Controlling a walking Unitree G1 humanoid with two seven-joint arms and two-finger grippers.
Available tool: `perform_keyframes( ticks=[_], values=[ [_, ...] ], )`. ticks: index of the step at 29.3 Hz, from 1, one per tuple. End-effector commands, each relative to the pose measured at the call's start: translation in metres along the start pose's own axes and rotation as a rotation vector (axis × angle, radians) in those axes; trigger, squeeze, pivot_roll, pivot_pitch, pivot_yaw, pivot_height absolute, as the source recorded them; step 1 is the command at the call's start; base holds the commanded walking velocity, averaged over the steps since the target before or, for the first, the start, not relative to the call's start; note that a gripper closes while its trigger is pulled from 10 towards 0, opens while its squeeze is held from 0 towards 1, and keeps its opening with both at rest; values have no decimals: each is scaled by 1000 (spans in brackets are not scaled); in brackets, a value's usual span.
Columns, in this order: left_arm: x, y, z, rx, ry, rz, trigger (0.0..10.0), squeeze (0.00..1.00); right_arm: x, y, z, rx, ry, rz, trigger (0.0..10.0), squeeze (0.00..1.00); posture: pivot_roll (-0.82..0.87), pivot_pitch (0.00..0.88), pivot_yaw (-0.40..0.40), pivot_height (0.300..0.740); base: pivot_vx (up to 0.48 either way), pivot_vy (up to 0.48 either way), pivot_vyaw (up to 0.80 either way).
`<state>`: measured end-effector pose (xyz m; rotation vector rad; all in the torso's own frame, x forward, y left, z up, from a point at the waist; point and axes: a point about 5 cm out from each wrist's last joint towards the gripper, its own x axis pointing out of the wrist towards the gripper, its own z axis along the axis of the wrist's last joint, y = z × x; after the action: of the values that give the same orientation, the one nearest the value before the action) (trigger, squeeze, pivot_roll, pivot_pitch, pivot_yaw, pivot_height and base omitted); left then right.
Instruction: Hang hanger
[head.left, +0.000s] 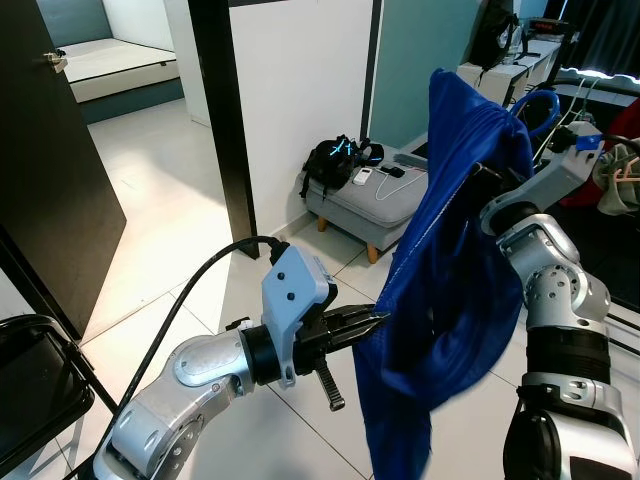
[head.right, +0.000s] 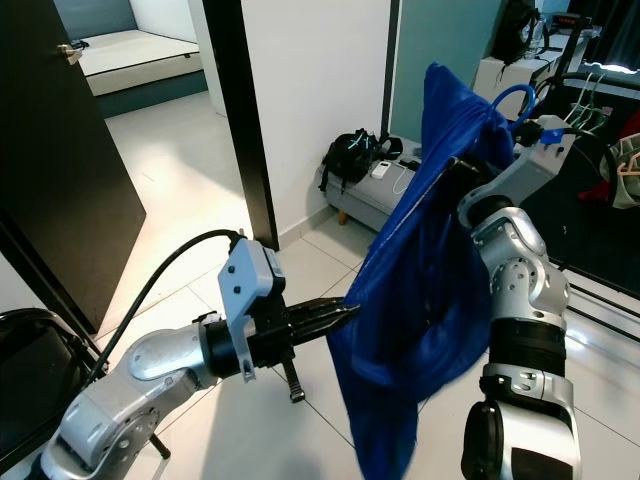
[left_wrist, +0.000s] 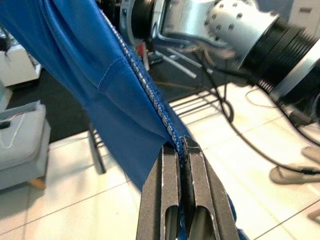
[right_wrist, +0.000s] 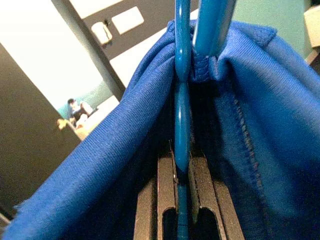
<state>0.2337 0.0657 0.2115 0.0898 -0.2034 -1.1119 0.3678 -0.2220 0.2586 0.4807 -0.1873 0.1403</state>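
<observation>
A blue garment (head.left: 450, 290) hangs from a blue hanger whose hook (head.left: 532, 100) curls above my raised right arm. In the right wrist view my right gripper (right_wrist: 182, 167) is shut on the blue hanger (right_wrist: 182, 100), with cloth draped on both sides. My left gripper (head.left: 372, 322) reaches in from the left at mid height and is shut on the garment's zipper edge (left_wrist: 150, 95); the left wrist view shows the fingers (left_wrist: 162, 200) pinching that seam.
A grey padded bench (head.left: 370, 200) with a black bag (head.left: 335, 160) stands by the white wall. A dark door (head.left: 50, 170) is open at left, a black chair (head.left: 30, 380) at lower left. A clothes rack with hangers (head.left: 600, 110) stands at far right.
</observation>
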Motion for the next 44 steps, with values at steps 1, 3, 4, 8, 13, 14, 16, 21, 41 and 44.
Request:
perform_keyframes(
  ticks=[1, 3, 4, 8, 13, 14, 16, 21, 41, 44],
  values=[
    [-3, 1, -8, 4, 49, 0, 6824, 0, 5, 11, -3, -53, 50, 37, 10000, 0, 45, 0, -7, 740, 0, 0, 0],
    [0, -2, -8, 5, 51, -10, 10000, 0, 5, 15, -13, -100, 114, 54, 10000, 0, 45, 0, -7, 740, 0, 0, 0],
    [0, -2, -8, 5, 51, -10, 10000, 0, 5, 15, -13, -100, 114, 54, 10000, 0, 45, 0, -7, 740, 0, 0, 0],
    [7, -13, -6, -15, 33, -59, 10000, 0, 5, 17, -24, -135, 181, 49, 10000, 0, 45, 0, -7, 740, 0, 0, 0],
    [10, -22, -5, -42, 17, -103, 10000, 0, 6, 14, -25, -144, 185, 18, 10000, 0, 45, 0, -7, 740, 0, 0, 0],
    [10, -22, -5, -42, 17, -103, 10000, 0, 6, 14, -25, -144, 185, 18, 10000, 0, 45, 0, -7, 740, 0, 0, 0],
    [8, -29, -8, -73, 28, -149, 10000, 0, 7, 14, -22, -152, 165, 19, 10000, 0, 46, 0, -8, 740, 0, 0, 0],
    [-1, -47, -15, -152, 75, -278, 10000, 1000, 7, 23, -12, -145, 94, 89, 10000, 0, 48, 0, -8, 740, 0, 0, 0],
    [-61, 46, 43, 133, 40, -4, 10000, 0, -63, 5, -7, -433, 445, 687, 10000, 0, 34, 0, -6, 740, 0, 0, 0],
    [-70, 55, 66, 160, -15, -26, 10000, 0, -75, 0, -5, -442, 504, 751, 10000, 0, 30, 0, -2, 740, 0, 0, 0]
  ],
)
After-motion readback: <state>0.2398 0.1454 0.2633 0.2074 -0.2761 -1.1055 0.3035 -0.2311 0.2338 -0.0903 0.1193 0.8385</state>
